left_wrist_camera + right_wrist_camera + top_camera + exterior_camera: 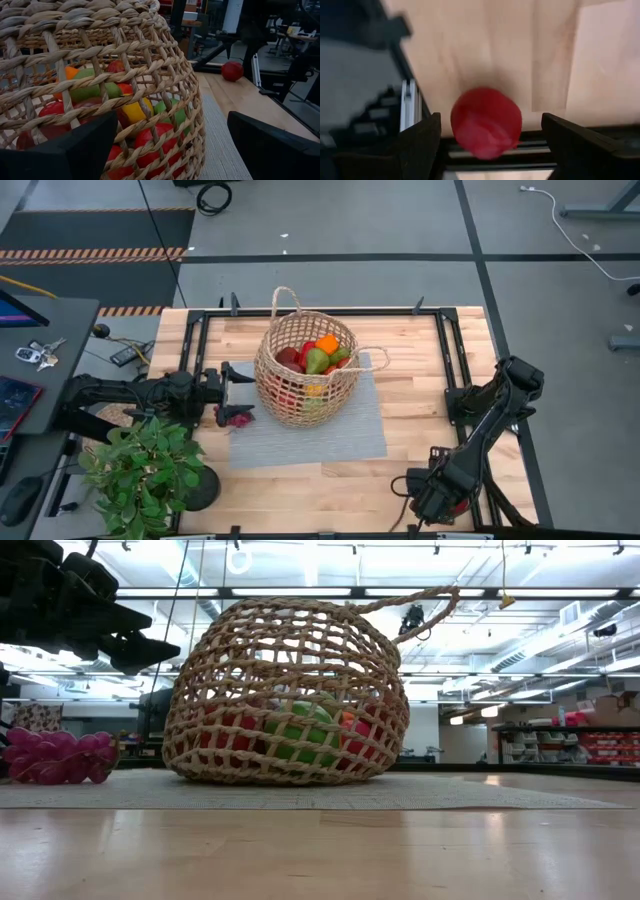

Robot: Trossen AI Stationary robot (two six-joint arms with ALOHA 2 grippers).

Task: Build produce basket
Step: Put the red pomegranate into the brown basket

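While the basket (305, 370) stood on the grey mat (330, 435) in the middle of the counter (430, 380), it was already loaded with produce (318, 356): an orange piece, a green pear and red pieces showed at its open top, and yellow and green ones through the weave. The left pincer (232, 392) hovered just beside the basket's left wall, its fingers (65, 155) spread wide and released, grasping nothing. A bunch of dark-red grapes (236, 418) lay on the mat's edge near that pincer, outside the basket. The right pincer (452, 502) was well apart from the basket, down at the counter's near right edge, its fingers (422, 142) apart above a red apple (486, 122) resting against the counter's dark rail (530, 150), not clenched on it.
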